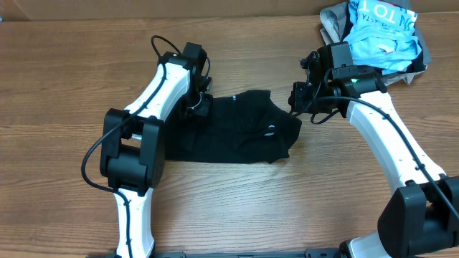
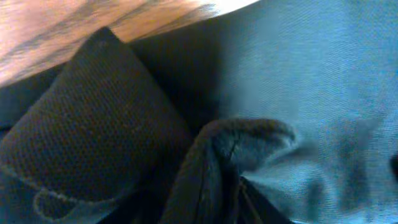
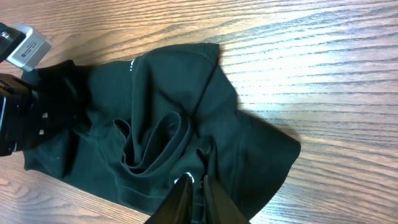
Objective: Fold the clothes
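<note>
The clothes [image 1: 237, 129], a black T-shirt, lie bunched in the middle of the wooden table [image 1: 64, 79]. A small white tag mark [image 1: 270, 131] shows near the shirt's right side. My left gripper [image 1: 199, 106] sits low on the shirt's upper left edge. In the left wrist view a textured fold of the shirt stands off to the left, with a loose ridge of cloth [image 2: 249, 134] beside it. My right gripper [image 1: 297, 97] is at the shirt's upper right corner. In the right wrist view, the right gripper [image 3: 196, 182] has its fingers almost together, and the clothes [image 3: 155, 124] lie on the table below them.
A pile of other garments sits at the back right corner: a light blue one with white lettering [image 1: 380, 29] on a grey one [image 1: 331, 25], just behind my right arm. The left arm's black wrist [image 3: 18, 112] shows at the left of the right wrist view.
</note>
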### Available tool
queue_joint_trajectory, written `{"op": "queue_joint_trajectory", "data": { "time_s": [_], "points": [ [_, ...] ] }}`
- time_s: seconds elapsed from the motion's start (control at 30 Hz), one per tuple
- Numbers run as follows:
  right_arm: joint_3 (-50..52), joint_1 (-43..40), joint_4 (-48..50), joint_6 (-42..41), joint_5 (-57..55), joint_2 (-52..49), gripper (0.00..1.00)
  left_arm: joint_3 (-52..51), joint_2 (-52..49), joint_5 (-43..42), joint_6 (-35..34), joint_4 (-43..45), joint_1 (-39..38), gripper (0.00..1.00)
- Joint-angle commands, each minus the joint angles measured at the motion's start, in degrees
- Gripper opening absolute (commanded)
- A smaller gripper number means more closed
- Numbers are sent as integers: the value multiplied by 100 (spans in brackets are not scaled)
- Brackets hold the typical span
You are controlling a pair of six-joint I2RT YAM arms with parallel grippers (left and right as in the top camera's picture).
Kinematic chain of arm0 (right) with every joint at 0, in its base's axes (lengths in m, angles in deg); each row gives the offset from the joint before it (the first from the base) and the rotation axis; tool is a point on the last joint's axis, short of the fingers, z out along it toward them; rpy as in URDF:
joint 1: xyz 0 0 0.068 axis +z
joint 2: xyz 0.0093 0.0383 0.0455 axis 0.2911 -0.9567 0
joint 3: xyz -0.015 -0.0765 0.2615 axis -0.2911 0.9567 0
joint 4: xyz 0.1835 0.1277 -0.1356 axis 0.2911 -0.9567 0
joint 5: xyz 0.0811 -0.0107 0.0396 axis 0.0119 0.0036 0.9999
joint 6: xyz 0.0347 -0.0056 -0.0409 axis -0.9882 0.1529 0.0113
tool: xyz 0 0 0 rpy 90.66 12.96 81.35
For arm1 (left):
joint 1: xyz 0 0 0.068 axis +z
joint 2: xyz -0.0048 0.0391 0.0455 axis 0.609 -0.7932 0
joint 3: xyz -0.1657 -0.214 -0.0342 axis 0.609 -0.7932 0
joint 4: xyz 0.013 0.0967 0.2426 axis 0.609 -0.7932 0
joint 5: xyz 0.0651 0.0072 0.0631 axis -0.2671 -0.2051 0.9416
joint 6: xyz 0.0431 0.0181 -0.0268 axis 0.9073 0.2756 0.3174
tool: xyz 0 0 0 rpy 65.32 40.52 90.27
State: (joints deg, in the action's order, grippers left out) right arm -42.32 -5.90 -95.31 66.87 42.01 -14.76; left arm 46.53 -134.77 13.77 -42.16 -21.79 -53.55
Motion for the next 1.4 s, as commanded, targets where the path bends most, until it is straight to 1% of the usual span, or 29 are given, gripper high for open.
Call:
{"op": "queue_joint_trajectory", "data": {
  "time_s": [0.0, 0.1, 0.2, 0.23, 0.27, 0.33, 0.4, 0.47, 0.53, 0.6, 0.63, 0.7, 0.77, 0.83, 0.93, 0.97, 1.0, 1.37],
  "points": [
    [-192, 2, 22, 2, 28, 168, 12, 175, -116, -802, -125, -11, -55, 45],
    [-192, 2, 20, 4, -24, 168, 15, 595, -114, -1390, -122, -372, -39, 53],
    [-192, 2, 17, 2, -138, 168, 16, 1115, -114, -1646, -116, -874, -39, 58],
    [-192, -2, 20, 2, -168, 168, 16, 1333, -114, -1665, -114, -1084, -39, 61],
    [-192, -20, 20, 2, -190, 168, 17, 1725, -114, -1679, 17, -1427, -39, 66],
    [-192, -42, 17, 0, -225, 168, 17, 1987, -114, -1670, 195, -1644, -39, 74],
    [-192, -74, 9, 0, -227, 168, 17, 2092, -114, -1480, 391, -1727, -35, 76],
    [-192, -105, -13, 2, -234, 168, 18, 2083, -122, -1139, 391, -1753, -4, 77],
    [-192, -144, -79, -2, -306, 164, 24, 2074, -127, -870, 393, -1816, 42, 77],
    [-181, -195, -170, -4, -363, 151, 38, 2074, -127, -636, 391, -1869, 116, 77],
    [-177, -223, -214, -7, -358, 142, 42, 2076, -127, -531, 393, -1882, 162, 77],
    [-170, -269, -319, -7, -358, 76, 46, 2076, -127, -433, 393, -1869, 254, 79],
    [-170, -297, -439, -7, -332, -55, 59, 2076, -127, -435, 393, -1849, 348, 82],
    [-164, -306, -507, -7, -210, -208, 77, 2076, -127, -439, 391, -1851, 444, 84],
    [-103, -306, -492, -4, 166, -490, 94, 2076, -127, -437, 391, -1853, 520, 85],
    [-94, -306, -492, -4, 262, -588, 98, 2076, -127, -437, 393, -1853, 540, 86],
    [-90, -306, -490, -4, 352, -710, 100, 2076, -127, -435, 396, -1851, 549, 86],
    [-87, -472, -400, -2, 841, -1547, 100, 2076, -129, -402, 398, -1808, 551, 88]
  ]
}}
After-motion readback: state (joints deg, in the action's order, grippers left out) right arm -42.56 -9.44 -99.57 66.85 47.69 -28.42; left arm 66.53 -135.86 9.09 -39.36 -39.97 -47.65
